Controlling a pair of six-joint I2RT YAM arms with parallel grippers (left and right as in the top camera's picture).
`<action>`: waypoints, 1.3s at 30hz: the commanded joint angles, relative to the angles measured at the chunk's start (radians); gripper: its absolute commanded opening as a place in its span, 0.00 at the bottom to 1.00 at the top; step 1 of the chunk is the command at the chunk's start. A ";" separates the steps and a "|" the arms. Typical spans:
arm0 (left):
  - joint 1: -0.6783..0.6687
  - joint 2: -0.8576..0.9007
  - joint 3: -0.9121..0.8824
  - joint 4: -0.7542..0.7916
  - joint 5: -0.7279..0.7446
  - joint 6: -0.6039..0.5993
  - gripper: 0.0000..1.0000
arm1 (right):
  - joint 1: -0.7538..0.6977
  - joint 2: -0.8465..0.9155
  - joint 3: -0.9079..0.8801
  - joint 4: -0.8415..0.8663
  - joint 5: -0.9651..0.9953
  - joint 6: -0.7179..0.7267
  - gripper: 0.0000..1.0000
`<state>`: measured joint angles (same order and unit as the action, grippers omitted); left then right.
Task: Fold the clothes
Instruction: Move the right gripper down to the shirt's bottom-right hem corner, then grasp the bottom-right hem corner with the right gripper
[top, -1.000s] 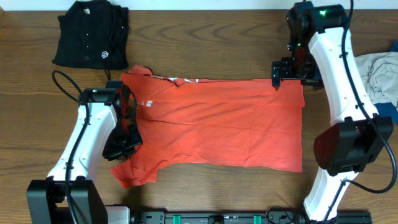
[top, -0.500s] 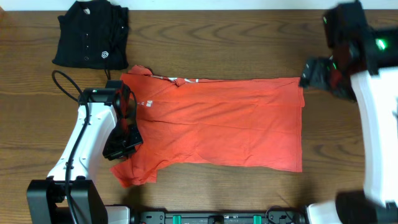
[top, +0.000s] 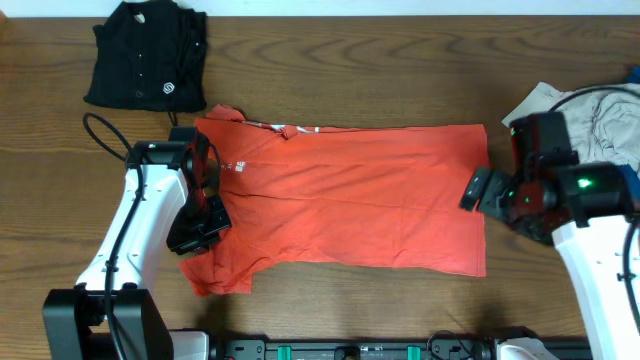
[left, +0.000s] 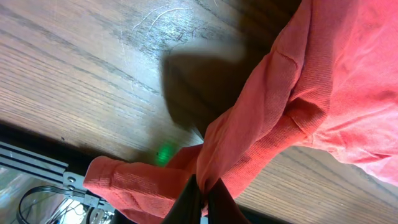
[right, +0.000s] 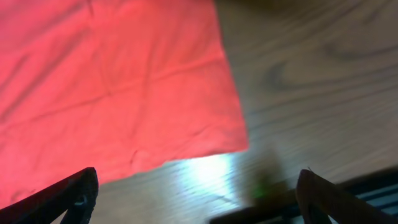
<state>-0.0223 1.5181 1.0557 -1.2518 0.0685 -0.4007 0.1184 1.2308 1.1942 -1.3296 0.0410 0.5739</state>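
One red tee (top: 350, 195) lies flat mid-counter (top: 350, 80). One black shirt (top: 145, 60) sits at the far-left corner, well apart. One pale grey piece (top: 600, 110) is at the right edge, partly behind the right arm. Two pincers: left pincer (left: 200, 200) is clamped tight on the tee's bunched sleeve, fabric raised off the wood; right pincer (right: 198, 180) is spread wide, holding nothing, over the tee's right edge.

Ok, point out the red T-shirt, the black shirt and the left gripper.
red T-shirt (top: 360, 195): overhead, middle of its body.
black shirt (top: 145, 55): overhead, its buttoned front.
left gripper (left: 203, 198): left wrist, between fingertips pinching red cloth.
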 joint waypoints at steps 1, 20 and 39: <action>0.001 -0.011 0.020 0.001 -0.001 -0.013 0.06 | -0.011 -0.004 -0.088 0.031 -0.136 0.018 0.99; 0.001 -0.011 0.020 0.015 -0.001 -0.013 0.06 | -0.011 -0.004 -0.433 0.153 -0.150 0.378 0.99; 0.001 -0.011 0.020 0.023 0.008 -0.013 0.06 | -0.011 -0.004 -0.653 0.466 -0.198 0.541 0.99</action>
<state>-0.0223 1.5181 1.0557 -1.2297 0.0719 -0.4007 0.1184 1.2312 0.5446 -0.8772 -0.1589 1.0859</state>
